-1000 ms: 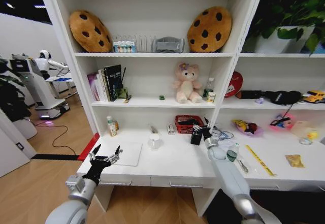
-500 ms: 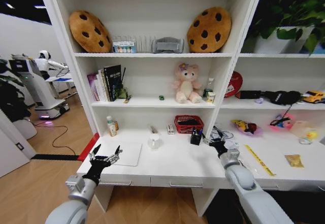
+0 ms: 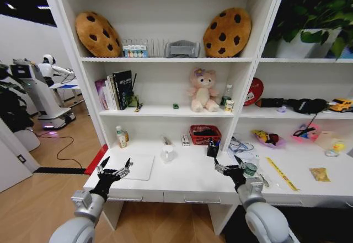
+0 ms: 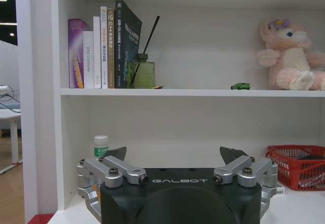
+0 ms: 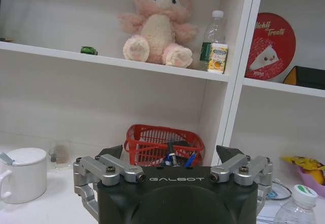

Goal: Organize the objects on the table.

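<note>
On the white table (image 3: 193, 177) a slim silver laptop (image 3: 140, 167) lies at the left front. My left gripper (image 3: 113, 167) hovers open just left of it, holding nothing. My right gripper (image 3: 227, 165) stands open and empty over the table's front, beside a white-capped bottle (image 3: 251, 169). Behind it a black holder with pens (image 3: 212, 149) stands before a red basket (image 3: 204, 134). A yellow ruler (image 3: 282, 174) lies to the right. A tiny green item (image 3: 175, 106) sits on the shelf above. In the right wrist view the open gripper (image 5: 172, 154) faces the pens (image 5: 177, 159) and basket (image 5: 162, 138).
A white mug (image 3: 167, 154) and a small bottle (image 3: 121, 136) stand at the back of the table. Shelf uprights rise close behind. A pink plush bear (image 3: 202, 90) sits on the middle shelf, books (image 3: 116, 88) to its left. Toys and clutter cover the right section.
My right arm has pulled back from the pen holder toward the table's front edge, near the white-capped bottle. The left arm has stayed still.
</note>
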### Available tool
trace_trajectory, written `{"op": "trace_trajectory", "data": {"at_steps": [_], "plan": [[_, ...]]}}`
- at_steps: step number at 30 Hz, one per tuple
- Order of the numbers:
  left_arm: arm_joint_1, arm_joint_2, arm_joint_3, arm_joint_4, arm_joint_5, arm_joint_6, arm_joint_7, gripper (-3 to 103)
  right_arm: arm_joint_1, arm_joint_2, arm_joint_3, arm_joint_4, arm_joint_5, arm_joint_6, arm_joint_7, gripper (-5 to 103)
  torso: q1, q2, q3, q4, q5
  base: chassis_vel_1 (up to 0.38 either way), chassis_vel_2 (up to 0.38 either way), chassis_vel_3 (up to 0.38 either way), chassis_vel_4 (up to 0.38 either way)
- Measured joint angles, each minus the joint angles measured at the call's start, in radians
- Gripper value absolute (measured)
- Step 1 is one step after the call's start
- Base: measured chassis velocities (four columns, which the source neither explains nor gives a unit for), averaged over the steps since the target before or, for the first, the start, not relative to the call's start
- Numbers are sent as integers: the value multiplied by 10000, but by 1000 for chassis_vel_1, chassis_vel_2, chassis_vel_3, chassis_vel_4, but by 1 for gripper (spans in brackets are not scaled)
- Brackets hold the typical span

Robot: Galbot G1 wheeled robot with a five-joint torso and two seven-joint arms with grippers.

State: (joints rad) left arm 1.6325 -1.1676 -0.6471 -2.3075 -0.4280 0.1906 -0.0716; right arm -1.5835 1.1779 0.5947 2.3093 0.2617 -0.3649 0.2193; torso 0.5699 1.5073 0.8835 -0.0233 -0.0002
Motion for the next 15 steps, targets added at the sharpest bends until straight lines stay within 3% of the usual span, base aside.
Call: {"op": "trace_trajectory", "data": {"at_steps": [9,15], "plan": [[0,0,0,0,0,0,0,100,-374,264,165,96,-1036,809,8,100,0,0,1,1,2,0,0,0,0],[0,0,0,0,0,0,0,100,-613,436,166,236,-1152,865,6,100,0,0,1,1,2,0,0,0,0]]}}
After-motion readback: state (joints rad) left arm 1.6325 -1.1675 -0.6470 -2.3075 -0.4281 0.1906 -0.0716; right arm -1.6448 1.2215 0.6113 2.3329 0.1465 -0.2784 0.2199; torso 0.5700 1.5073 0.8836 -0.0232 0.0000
